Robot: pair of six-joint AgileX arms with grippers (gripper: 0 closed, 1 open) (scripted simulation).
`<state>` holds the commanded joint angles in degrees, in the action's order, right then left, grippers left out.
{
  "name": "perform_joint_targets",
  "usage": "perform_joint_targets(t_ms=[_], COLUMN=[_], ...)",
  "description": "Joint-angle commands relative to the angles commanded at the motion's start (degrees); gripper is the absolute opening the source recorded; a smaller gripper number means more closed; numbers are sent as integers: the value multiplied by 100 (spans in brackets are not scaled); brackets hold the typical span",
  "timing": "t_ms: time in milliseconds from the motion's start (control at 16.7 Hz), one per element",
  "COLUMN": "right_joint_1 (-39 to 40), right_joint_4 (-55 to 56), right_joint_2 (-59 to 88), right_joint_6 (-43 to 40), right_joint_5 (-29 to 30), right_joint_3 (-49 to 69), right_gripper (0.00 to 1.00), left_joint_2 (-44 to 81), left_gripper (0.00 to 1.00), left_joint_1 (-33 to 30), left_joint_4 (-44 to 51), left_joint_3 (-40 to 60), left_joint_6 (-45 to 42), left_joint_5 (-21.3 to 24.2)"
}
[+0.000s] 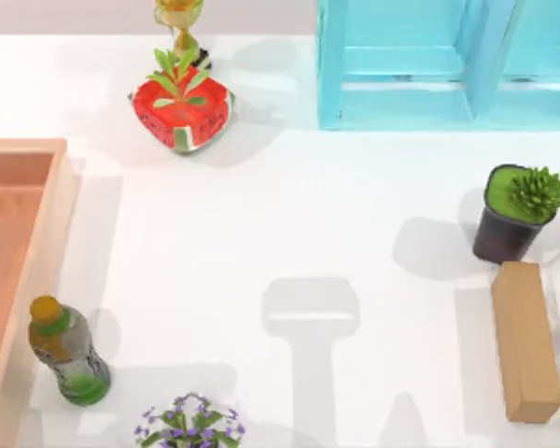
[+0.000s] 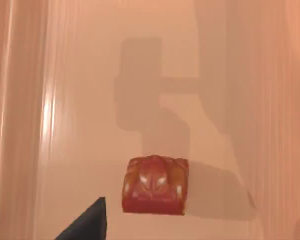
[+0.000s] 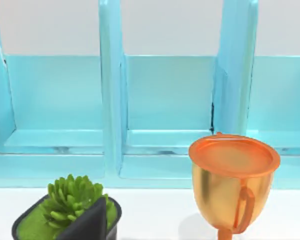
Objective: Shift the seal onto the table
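still on the tray (image 2: 30, 100) — the seal (image 2: 155, 185), upright

Glossy red-topped seal (image 2: 155, 184) on salmon-orange tray floor (image 2: 90, 100), light blue shelf unit (image 3: 165, 100) (gold-orange goblet (image 3: 233, 187) too).

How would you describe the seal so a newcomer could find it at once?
Start at the salmon-orange tray on the table's left side. The left wrist view looks down onto its floor, where the seal stands alone: a small tan-orange block with a red top, far smaller than the bottle outside the rim.
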<state>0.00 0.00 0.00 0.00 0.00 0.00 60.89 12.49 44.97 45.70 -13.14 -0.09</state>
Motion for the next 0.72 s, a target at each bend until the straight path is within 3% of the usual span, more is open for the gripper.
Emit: perform_joint_targets(t_ms=[360, 720], right_joint_1=[0, 0], right_joint_4=[0, 0], right_joint_2=[0, 0], right_joint_6=[0, 0], right_joint_5=[0, 0], right_joint_3=[0, 0], right_gripper=[100, 100], left_joint_2=[2397, 3179], left_gripper=[100, 100], left_joint_1=[496, 666], left_joint_4=[1781, 2359], left_joint_3=[1888, 2557], left_joint_6=[-543, -725], left_joint_5=[-4, -5])
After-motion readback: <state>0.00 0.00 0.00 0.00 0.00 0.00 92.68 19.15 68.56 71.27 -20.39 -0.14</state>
